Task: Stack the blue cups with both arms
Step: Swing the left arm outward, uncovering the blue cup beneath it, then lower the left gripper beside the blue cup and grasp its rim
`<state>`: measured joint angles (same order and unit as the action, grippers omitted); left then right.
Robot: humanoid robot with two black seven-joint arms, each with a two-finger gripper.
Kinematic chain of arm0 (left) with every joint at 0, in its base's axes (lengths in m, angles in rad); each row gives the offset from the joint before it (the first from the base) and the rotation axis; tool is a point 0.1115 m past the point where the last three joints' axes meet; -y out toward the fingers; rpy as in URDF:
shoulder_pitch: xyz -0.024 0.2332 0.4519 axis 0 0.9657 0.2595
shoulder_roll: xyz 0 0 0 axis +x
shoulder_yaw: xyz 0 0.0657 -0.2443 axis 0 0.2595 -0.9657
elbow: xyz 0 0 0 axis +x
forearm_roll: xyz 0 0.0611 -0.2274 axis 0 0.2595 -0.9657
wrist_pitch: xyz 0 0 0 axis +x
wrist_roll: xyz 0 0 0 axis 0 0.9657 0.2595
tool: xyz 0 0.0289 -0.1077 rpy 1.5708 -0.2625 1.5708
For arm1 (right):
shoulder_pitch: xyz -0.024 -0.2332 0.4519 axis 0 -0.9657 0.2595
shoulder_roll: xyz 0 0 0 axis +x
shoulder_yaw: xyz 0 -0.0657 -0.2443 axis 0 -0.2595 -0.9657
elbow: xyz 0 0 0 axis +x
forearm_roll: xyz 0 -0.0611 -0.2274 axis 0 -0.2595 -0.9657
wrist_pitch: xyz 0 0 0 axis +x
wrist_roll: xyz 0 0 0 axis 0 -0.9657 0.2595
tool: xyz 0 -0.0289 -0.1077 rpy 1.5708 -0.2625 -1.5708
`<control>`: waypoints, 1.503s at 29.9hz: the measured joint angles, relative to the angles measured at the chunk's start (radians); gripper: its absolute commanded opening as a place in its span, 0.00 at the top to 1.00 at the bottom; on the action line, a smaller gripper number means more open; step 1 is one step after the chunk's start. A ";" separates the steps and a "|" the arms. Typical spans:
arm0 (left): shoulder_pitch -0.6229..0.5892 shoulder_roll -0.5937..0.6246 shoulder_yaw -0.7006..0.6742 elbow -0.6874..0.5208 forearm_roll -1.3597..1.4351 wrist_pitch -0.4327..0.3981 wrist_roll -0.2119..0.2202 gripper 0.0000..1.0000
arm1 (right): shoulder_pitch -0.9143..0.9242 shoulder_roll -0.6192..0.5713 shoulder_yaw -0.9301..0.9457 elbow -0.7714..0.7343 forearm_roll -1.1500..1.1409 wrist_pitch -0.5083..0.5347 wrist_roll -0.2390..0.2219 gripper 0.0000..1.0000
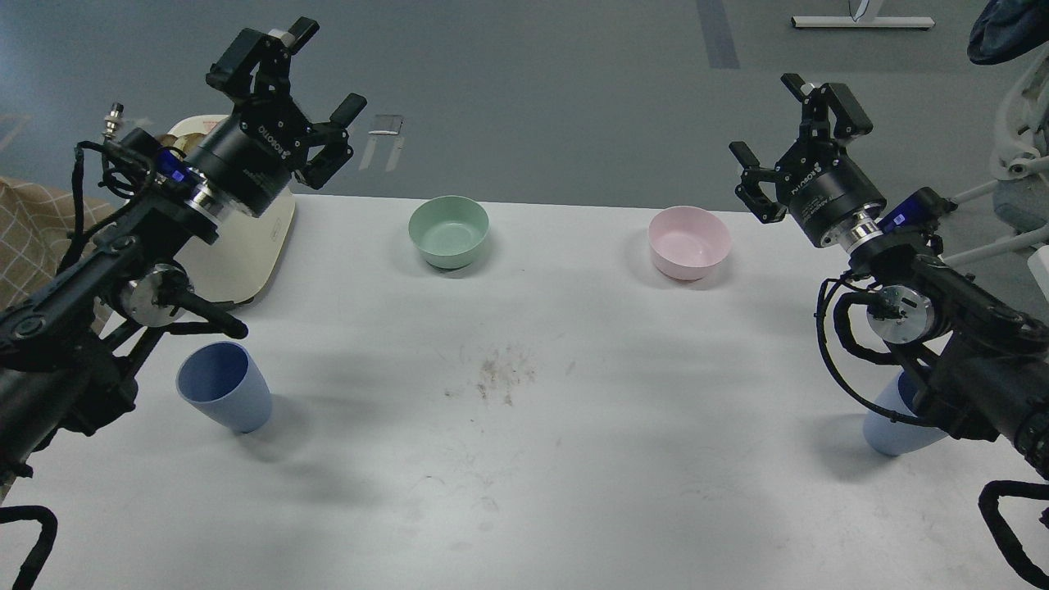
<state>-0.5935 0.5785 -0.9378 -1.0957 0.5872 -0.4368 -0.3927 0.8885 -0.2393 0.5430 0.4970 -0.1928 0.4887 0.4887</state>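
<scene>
The left gripper (301,90) is up high, fingers spread wide, holding nothing. One blue cup (224,397) stands near the table's left edge. The other blue cup (895,426) (partly hidden) stands at the right, under the arm. The right gripper (793,123) is wide open too.

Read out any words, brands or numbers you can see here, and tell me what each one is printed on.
"ROBOTIQ" on the body of the left gripper.
"ROBOTIQ" on the body of the right gripper; the smaller line beneath it is too small to read.
The blue cups, the bowls and the table carry no text.
</scene>
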 measured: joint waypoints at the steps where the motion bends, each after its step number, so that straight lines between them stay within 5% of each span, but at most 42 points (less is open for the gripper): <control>1: 0.000 0.028 0.000 -0.018 0.026 -0.010 0.000 0.02 | 0.000 0.000 0.000 0.000 -0.001 0.000 0.000 0.00; 15: 0.018 0.477 0.007 -0.322 0.351 -0.052 -0.049 0.02 | 0.000 -0.001 -0.003 0.003 -0.005 0.000 0.000 0.00; 20: 0.029 0.640 0.018 -0.400 0.506 -0.052 -0.092 0.02 | 0.000 -0.009 -0.003 0.007 -0.006 0.000 0.000 0.00; 28: 0.034 0.849 0.123 -0.466 0.685 -0.052 -0.096 0.02 | -0.001 -0.033 -0.002 0.016 -0.007 0.000 0.000 0.00; 33: 0.034 0.918 0.202 -0.478 0.779 -0.041 -0.096 0.02 | -0.004 -0.044 -0.003 0.025 -0.015 0.000 0.000 0.00; 41: 0.034 0.947 0.395 -0.472 0.997 0.149 -0.096 0.02 | -0.020 -0.059 -0.003 0.060 -0.018 0.000 0.000 0.00; 45: 0.034 0.926 0.452 -0.446 1.013 0.175 -0.096 0.02 | -0.026 -0.064 -0.003 0.065 -0.018 0.000 0.000 0.00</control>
<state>-0.5600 1.5049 -0.4860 -1.5416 1.6005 -0.2621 -0.4890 0.8627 -0.3030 0.5399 0.5621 -0.2111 0.4887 0.4887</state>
